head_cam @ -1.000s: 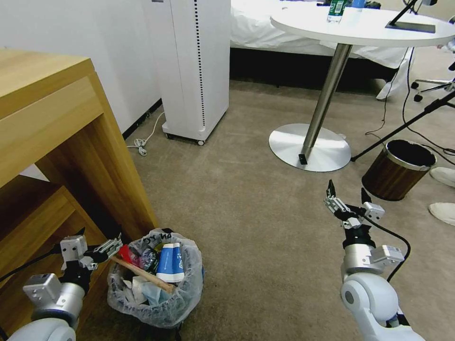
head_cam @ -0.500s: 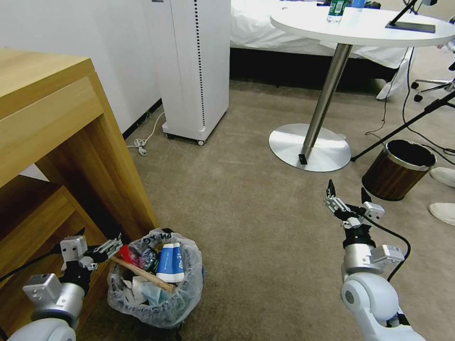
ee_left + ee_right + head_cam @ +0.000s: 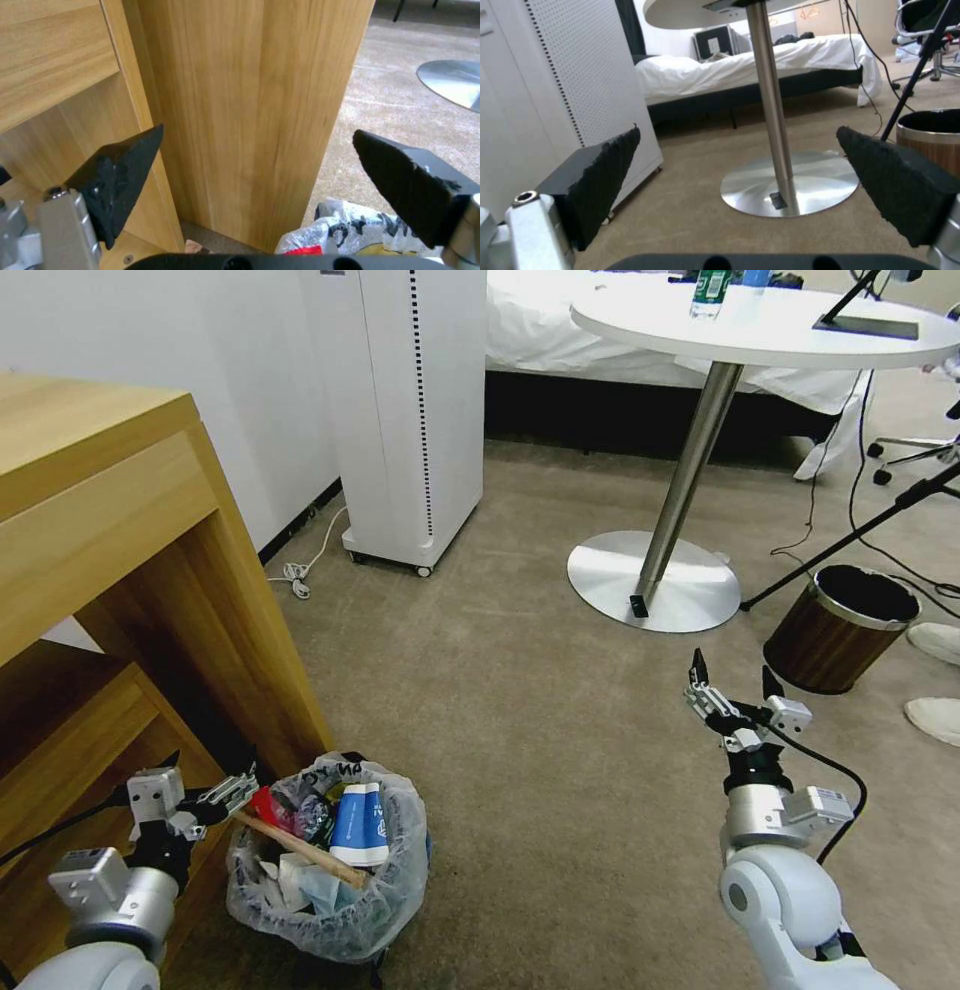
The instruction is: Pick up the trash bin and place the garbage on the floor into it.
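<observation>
Trash bin (image 3: 330, 870): stands on the floor (image 3: 520, 720) at the foot of the wooden desk (image 3: 120, 530), low in the head view on the robot's left side; its crinkly translucent liner hides nearly all of the black body, a dark sliver showing at the base.
Bin contents: a blue-white carton (image 3: 360, 825) stands upright near the middle; a wooden stick (image 3: 300, 850) lies slantwise across the mouth; something red (image 3: 265, 805) sits at the rim nearest the left gripper; pale crumpled pieces lie lower down and are hard to tell apart through the plastic.
Bin in the left wrist view: a corner of the liner (image 3: 350, 232) with black writing and a yellow mark shows past the desk's side panel (image 3: 240, 112); the rest is cut off by the gripper body.
Left gripper (image 3: 205, 785): held low, just beside the bin's rim and close against the desk leg; fingers (image 3: 120, 176) spread wide with nothing between them; whether a fingertip touches the liner cannot be made out.
Left arm: bent, elbow cut off at the picture's lower edge.
Right gripper (image 3: 732, 685): raised over bare carpet, well apart from the bin, pointing toward the round table's steel base (image 3: 655, 580); fingers (image 3: 900, 187) spread, empty.
Right arm: forearm upright, shoulder cut off below.
Brown wood-grain bin (image 3: 840, 628): near the right gripper, beside the table base.
White slippers (image 3: 935, 680): partly cut off at the right edge.
</observation>
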Tool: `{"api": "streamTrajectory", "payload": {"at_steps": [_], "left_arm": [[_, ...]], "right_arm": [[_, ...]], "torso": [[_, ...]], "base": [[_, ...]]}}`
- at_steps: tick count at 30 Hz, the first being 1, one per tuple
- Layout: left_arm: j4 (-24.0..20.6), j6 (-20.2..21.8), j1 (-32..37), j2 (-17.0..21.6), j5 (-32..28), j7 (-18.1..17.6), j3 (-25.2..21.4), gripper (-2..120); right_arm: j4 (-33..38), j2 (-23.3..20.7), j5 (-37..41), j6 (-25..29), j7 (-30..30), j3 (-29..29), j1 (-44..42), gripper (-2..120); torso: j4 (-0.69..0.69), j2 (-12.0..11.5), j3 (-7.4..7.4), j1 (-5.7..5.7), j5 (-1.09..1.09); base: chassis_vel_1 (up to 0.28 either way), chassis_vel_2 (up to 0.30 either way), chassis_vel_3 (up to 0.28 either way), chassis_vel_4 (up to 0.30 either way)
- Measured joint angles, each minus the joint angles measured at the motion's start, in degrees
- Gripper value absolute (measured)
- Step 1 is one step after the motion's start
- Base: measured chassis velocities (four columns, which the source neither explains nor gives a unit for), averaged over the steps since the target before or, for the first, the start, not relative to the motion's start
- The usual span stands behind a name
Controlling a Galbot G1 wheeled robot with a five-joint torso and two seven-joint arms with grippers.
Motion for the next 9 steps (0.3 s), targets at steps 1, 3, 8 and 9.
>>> {"api": "streamTrajectory", "payload": {"at_steps": [1, 3, 8, 9], "left_arm": [[0.0, 0.0, 0.0, 0.0, 0.0, 0.0, 0.0, 100], [0.0, 0.0, 0.0, 0.0, 0.0, 0.0, 0.0, 100], [0.0, 0.0, 0.0, 0.0, 0.0, 0.0, 0.0, 100], [0.0, 0.0, 0.0, 0.0, 0.0, 0.0, 0.0, 100]], "right_arm": [[0.0, 0.0, 0.0, 0.0, 0.0, 0.0, 0.0, 100], [0.0, 0.0, 0.0, 0.0, 0.0, 0.0, 0.0, 100], [0.0, 0.0, 0.0, 0.0, 0.0, 0.0, 0.0, 100], [0.0, 0.0, 0.0, 0.0, 0.0, 0.0, 0.0, 100]], "torso": [[0.0, 0.0, 0.0, 0.0, 0.0], [0.0, 0.0, 0.0, 0.0, 0.0], [0.0, 0.0, 0.0, 0.0, 0.0], [0.0, 0.0, 0.0, 0.0, 0.0]], "base": [[0.0, 0.0, 0.0, 0.0], [0.0, 0.0, 0.0, 0.0], [0.0, 0.0, 0.0, 0.0], [0.0, 0.0, 0.0, 0.0]]}}
